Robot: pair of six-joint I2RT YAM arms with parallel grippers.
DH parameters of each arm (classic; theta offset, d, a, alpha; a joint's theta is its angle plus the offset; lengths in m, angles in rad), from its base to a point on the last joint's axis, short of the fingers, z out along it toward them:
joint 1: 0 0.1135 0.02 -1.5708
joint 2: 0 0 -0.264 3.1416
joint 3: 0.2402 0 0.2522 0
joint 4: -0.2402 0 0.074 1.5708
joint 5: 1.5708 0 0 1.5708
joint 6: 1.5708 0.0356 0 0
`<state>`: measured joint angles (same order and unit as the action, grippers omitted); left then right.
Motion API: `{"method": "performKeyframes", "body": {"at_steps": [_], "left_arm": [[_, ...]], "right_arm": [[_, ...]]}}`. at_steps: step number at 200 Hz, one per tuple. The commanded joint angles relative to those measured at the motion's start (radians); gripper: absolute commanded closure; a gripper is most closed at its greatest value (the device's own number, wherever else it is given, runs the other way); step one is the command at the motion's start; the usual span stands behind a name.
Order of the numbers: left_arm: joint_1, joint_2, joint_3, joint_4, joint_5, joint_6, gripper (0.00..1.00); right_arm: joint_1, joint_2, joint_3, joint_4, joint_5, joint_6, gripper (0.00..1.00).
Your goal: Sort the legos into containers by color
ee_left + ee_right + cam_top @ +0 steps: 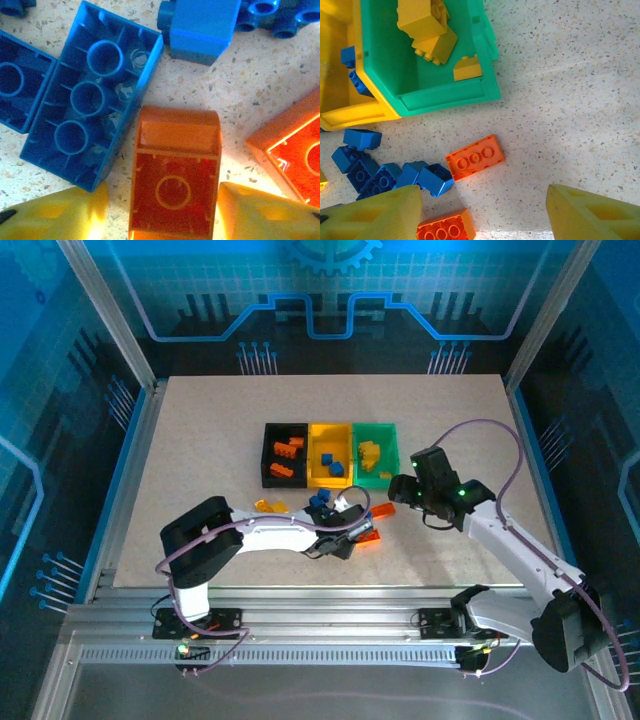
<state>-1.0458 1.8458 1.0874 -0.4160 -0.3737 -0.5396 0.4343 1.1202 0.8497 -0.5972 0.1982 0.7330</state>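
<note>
Legos point(322, 502) are scattered just in front of the bins point(328, 483), others sorted inside them. An orange brick point(175, 185) is between the left gripper's closing jaws near the bins; the right gripper point(484, 196) is held spread wide beside the bins.

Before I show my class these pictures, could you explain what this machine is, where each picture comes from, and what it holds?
Two robot arms are bolted at a table's edge. One picture looks down from above; the others come from a camera on each wrist. The left arm has its jaws astride an orange brick; whether they grip it is unclear. The right arm has open, empty jaws. Loose blue bricks and other orange bricks lie near three bins: black, yellow, green.
</note>
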Motion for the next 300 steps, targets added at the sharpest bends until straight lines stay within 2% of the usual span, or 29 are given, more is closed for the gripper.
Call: {"method": "performKeyframes", "body": {"at_steps": [1, 20, 37, 61, 91, 107, 124, 144, 181, 227, 241, 259, 272, 300], "left_arm": [[-0.007, 0.029, 0.023, -0.029, -0.047, 0.024, 0.49], [-0.018, 0.010, 0.012, -0.039, -0.047, 0.014, 0.59], [-0.036, -0.034, -0.013, -0.049, -0.043, -0.008, 0.64], [-0.069, -0.172, -0.086, -0.043, -0.022, -0.068, 0.66], [-0.045, -0.378, -0.147, -0.059, -0.010, -0.123, 0.66], [0.035, -0.455, -0.127, -0.097, -0.004, -0.111, 0.66], [0.160, -0.501, -0.085, -0.118, 0.006, -0.083, 0.66], [0.312, -0.488, -0.018, -0.106, 0.001, -0.037, 0.59], [0.526, -0.284, 0.152, -0.097, 0.041, 0.004, 0.63], [0.646, -0.027, 0.343, -0.141, 0.085, -0.010, 0.64], [0.654, 0.023, 0.382, -0.156, 0.107, -0.017, 0.60], [0.654, 0.040, 0.397, -0.149, 0.144, -0.030, 0.45], [0.651, 0.021, 0.394, -0.132, 0.168, -0.037, 0.36], [0.617, -0.072, 0.383, -0.110, 0.198, -0.037, 0.25]], "right_arm": [[-0.019, -0.024, -0.009, -0.003, -0.006, 0.003, 0.32], [-0.020, -0.027, -0.013, -0.004, -0.006, 0.002, 0.32], [-0.022, -0.027, -0.013, -0.004, -0.006, 0.003, 0.32], [-0.023, -0.024, -0.010, -0.003, -0.008, 0.003, 0.32], [-0.023, -0.021, -0.014, 0.003, -0.011, 0.003, 0.32], [-0.023, -0.016, -0.023, 0.011, -0.019, 0.006, 0.32], [-0.022, -0.006, -0.029, 0.012, -0.020, 0.012, 0.32], [-0.023, 0.002, -0.034, 0.010, -0.014, 0.017, 0.32], [-0.023, 0.003, -0.052, 0.003, -0.022, 0.026, 0.32], [-0.022, -0.023, -0.063, -0.026, -0.032, 0.025, 0.32], [-0.022, -0.024, -0.063, -0.031, -0.053, 0.016, 0.32], [-0.019, -0.023, -0.068, -0.032, -0.076, 0.008, 0.32], [-0.017, -0.019, -0.073, -0.030, -0.083, 0.003, 0.31], [-0.004, 0.000, -0.080, -0.007, -0.114, -0.010, 0.27]]}}
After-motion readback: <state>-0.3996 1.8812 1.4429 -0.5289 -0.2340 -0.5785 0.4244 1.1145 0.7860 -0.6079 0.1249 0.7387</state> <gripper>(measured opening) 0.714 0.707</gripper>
